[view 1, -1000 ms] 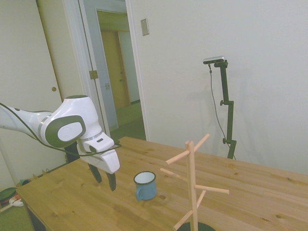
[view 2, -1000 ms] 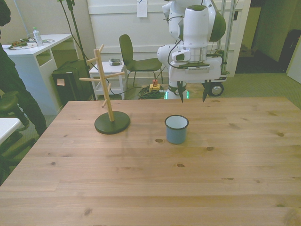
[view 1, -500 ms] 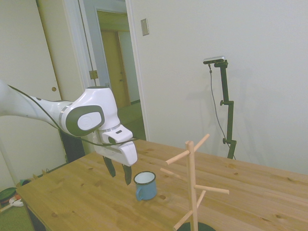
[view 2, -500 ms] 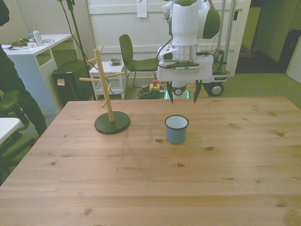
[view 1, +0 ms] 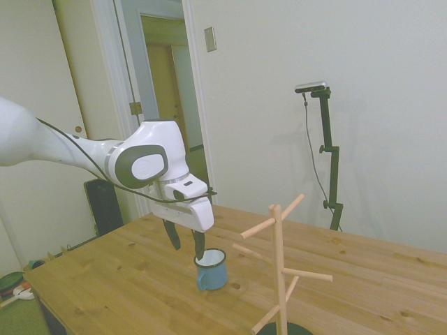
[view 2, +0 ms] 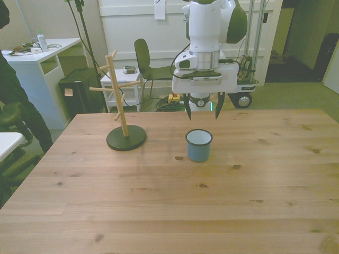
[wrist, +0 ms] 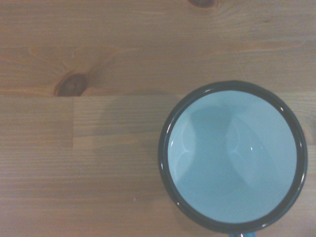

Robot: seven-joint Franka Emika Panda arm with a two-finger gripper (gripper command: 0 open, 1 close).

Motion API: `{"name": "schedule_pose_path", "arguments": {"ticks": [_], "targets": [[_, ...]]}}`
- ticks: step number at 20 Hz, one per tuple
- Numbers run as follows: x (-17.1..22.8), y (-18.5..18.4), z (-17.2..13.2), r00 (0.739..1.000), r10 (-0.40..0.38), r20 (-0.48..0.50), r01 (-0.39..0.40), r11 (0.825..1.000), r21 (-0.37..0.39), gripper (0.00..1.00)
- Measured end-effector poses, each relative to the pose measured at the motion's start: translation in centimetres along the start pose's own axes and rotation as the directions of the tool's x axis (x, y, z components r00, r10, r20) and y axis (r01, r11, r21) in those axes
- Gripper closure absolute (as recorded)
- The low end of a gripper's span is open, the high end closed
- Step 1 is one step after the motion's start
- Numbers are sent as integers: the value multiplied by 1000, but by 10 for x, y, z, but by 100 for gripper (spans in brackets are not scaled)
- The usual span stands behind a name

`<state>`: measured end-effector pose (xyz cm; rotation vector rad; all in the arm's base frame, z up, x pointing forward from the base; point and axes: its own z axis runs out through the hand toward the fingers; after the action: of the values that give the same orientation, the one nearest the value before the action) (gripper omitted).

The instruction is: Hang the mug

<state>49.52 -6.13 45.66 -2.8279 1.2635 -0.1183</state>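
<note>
I have the gripper [view 2: 201, 108] hanging above the table [view 2: 169, 201] with its jaws spread wide and nothing between them. The mug [view 2: 198, 145] stands upright on the wood, near the middle of the table, and the gripper sits just above and behind its rim without touching it. From the wrist view I look straight down into the mug [wrist: 232, 155], white inside with a dark rim. The wooden mug tree [view 2: 119, 103] stands on its dark round base off to the front view's left, well apart from the mug.
</note>
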Motion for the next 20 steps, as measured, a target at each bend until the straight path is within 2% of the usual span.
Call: {"name": "schedule_pose_path", "arguments": {"ticks": [7, 20], "targets": [[12, -20, 4, 1000, -13, -1, 13, 1000, 0, 0], [17, -37, 36, 999, -25, 43, 26, 999, -30, 0]]}}
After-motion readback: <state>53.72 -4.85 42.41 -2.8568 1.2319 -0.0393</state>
